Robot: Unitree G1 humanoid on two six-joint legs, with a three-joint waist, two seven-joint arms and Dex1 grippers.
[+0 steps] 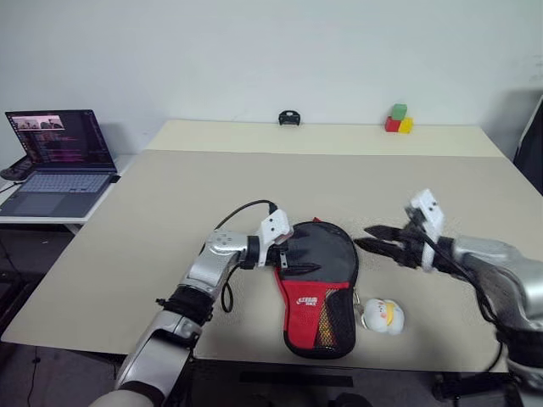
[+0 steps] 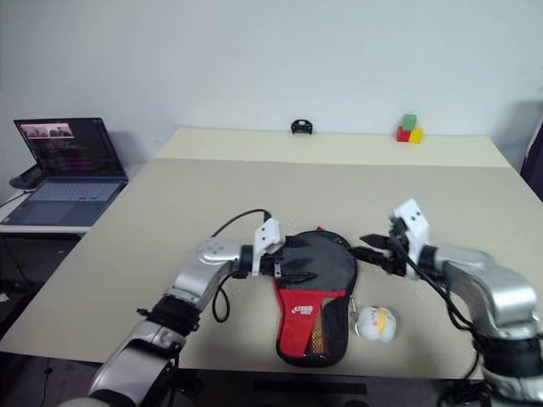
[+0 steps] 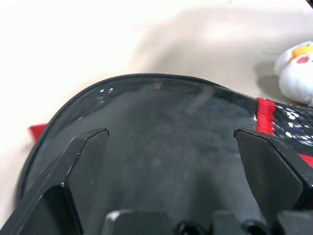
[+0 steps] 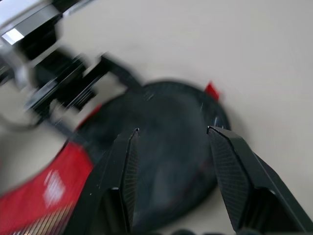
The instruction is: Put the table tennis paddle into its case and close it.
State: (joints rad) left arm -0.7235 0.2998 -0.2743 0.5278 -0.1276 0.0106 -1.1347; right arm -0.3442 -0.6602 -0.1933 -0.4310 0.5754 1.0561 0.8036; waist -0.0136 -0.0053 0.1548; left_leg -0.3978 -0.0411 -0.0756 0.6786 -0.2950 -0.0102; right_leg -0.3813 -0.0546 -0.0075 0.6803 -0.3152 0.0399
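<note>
The case (image 1: 316,287) lies flat near the table's (image 1: 153,220) front edge, looking shut, paddle presumably inside. Left gripper (image 1: 290,256) hovers spread wide over its rim; right gripper (image 1: 372,240) hangs beside it, parted and empty. Nearly done.

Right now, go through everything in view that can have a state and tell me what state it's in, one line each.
case: flat on the table, paddle not visible, looks closed around the round end.
ball charm: lying on the table beside the case.
left gripper: jaws open, over the case's round end.
right gripper: jaws open, empty, beside the case.
laptop: lid open, screen lit.
</note>
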